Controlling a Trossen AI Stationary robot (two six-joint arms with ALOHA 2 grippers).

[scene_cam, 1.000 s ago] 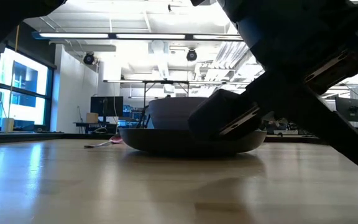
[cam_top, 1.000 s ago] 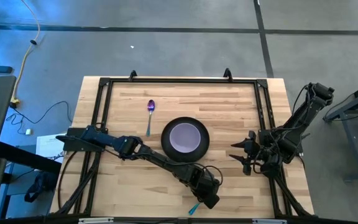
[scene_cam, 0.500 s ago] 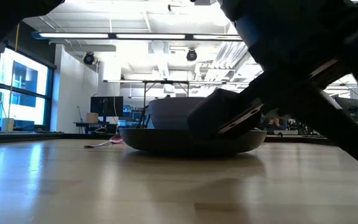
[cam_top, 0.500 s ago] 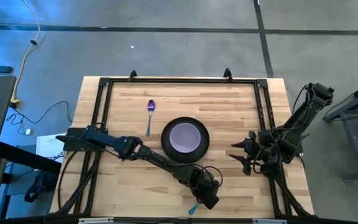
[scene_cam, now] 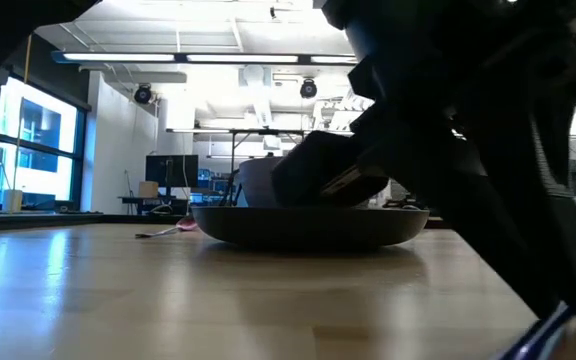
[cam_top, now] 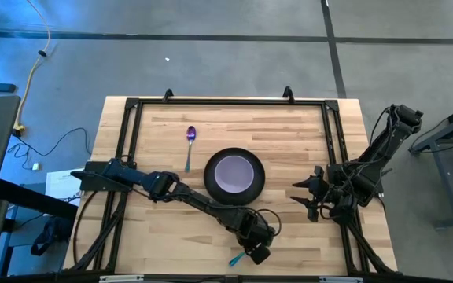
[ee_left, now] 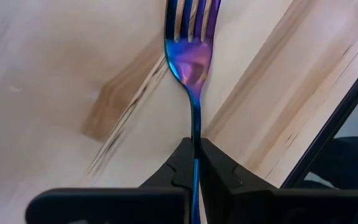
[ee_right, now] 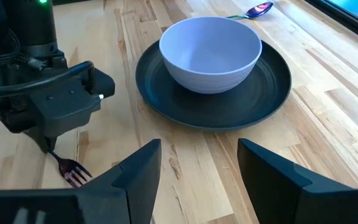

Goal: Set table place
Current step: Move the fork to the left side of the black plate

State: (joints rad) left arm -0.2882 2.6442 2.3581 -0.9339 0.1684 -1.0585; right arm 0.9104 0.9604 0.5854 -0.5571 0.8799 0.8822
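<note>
Pale plank worktop [cam_top: 289, 126] with thin black frame; grey concrete floor [cam_top: 211, 63] around, ceiling strip lights [scene_cam: 198, 57] beyond. Left hand [cam_top: 252, 253] clamped on iridescent metallic fork [ee_left: 191, 56] near front edge. Right hand [cam_top: 299, 191] half open, idle; lavender bowl [cam_top: 233, 172] on dark grey round plate [cam_top: 254, 188] mid-worktop, purple-headed spoon [cam_top: 190, 139] just beside.

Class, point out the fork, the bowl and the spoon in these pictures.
fork [ee_left: 191, 59]: left wrist view, on the neck just below the tines.
bowl [ee_right: 211, 46]: right wrist view, on its inner wall.
spoon [cam_top: 191, 134]: high view, on its purple head.
</note>
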